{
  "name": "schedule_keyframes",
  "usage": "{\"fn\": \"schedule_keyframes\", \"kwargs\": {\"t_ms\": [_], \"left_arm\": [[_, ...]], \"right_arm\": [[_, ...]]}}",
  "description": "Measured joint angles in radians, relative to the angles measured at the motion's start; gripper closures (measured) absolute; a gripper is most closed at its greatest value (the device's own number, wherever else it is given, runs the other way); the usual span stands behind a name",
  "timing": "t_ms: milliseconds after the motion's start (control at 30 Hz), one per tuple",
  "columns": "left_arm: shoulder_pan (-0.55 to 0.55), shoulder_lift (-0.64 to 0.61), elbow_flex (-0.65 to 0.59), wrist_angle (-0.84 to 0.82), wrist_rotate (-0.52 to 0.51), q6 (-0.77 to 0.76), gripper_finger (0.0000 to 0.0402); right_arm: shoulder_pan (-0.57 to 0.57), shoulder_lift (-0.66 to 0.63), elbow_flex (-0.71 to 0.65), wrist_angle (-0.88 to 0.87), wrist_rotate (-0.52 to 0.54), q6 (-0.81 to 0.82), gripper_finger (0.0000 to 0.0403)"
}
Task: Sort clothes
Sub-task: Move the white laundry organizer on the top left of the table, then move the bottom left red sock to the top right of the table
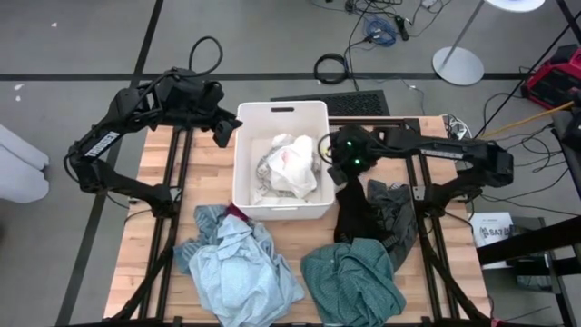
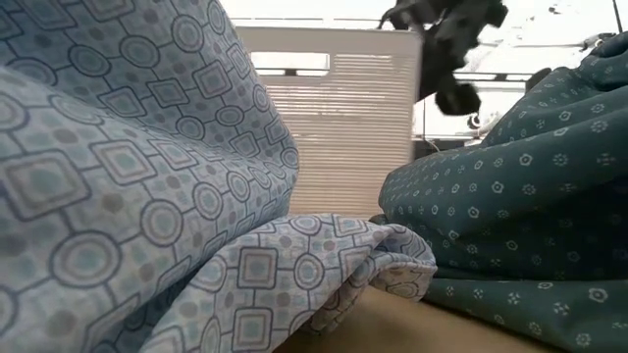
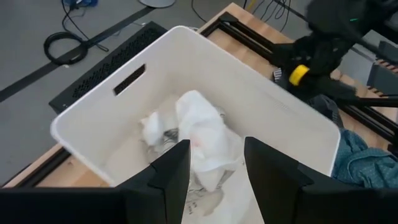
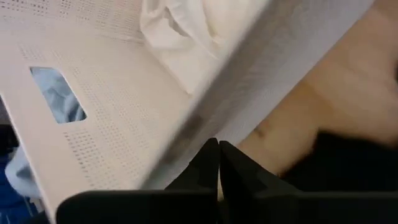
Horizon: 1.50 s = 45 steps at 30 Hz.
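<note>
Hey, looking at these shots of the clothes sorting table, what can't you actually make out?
- Low view: the light blue patterned garment and the teal garment fill the frame and hide most of the table.
- High view: what lies under the white clothes in the bin is covered.
- Right wrist view: whether the shut right end effector pinches the black garment is unclear; it is blurred.
</note>
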Motion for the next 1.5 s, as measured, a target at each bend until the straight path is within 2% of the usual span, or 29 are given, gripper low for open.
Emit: {"fn": "schedule_keyframes", "kwargs": {"t_ms": [167, 333, 533, 667, 800, 1000, 1267, 1400, 1500], "left_arm": [[0.000, 0.000, 0.000, 0.000, 0.000, 0.015, 0.0240], [0.000, 0.000, 0.000, 0.001, -0.028, 0.015, 0.0240], [0.004, 0.000, 0.000, 0.008, -0.069, -0.010, 0.0240], [0.004, 0.000, 0.000, 0.008, -0.100, -0.044, 0.0240], [0.004, 0.000, 0.000, 0.005, -0.101, -0.064, 0.0240], [0.002, 0.002, 0.000, -0.053, -0.082, -0.090, 0.0240], [-0.039, 0.045, 0.000, -0.102, -0.058, -0.116, 0.0240], [-0.095, 0.068, 0.000, -0.101, -0.140, -0.107, 0.0240], [-0.144, 0.074, 0.000, -0.101, -0.226, -0.107, 0.0240]], "right_arm": [[-0.056, 0.092, 0.000, 0.137, -0.018, -0.037, 0.0403], [-0.074, 0.163, 0.000, 0.364, -0.075, -0.038, 0.0403], [-0.073, 0.228, 0.075, 0.508, -0.102, -0.110, 0.0403], [-0.073, 0.265, 0.145, 0.494, -0.142, -0.187, 0.0403], [-0.072, 0.272, 0.184, 0.473, -0.136, -0.223, 0.0403], [-0.071, 0.225, 0.190, 0.384, -0.010, -0.259, 0.0403], [-0.071, 0.156, 0.190, 0.379, 0.012, -0.242, 0.0403], [-0.080, 0.107, 0.190, 0.287, 0.046, -0.237, 0.0403], [-0.105, 0.065, 0.190, 0.141, 0.163, -0.231, 0.0403]]}}
